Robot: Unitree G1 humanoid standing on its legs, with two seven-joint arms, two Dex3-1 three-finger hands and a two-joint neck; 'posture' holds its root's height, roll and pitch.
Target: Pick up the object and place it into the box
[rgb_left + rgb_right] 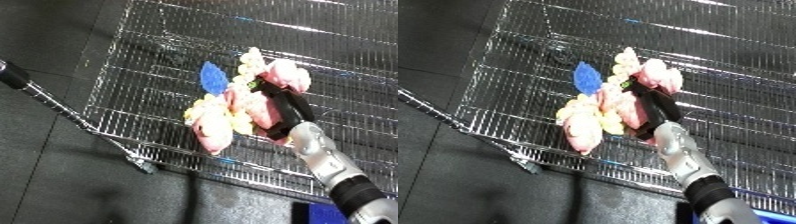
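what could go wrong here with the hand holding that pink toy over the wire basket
The right hand grips only the middle of the floppy pink and yellow toy, so its hanging ends could snag on the wire basket mesh when released. The toy's lower end sits near the basket's front rim, so a drop from here might land it half over the edge. The fingers are wrapped in the soft parts and could drag the toy back out.
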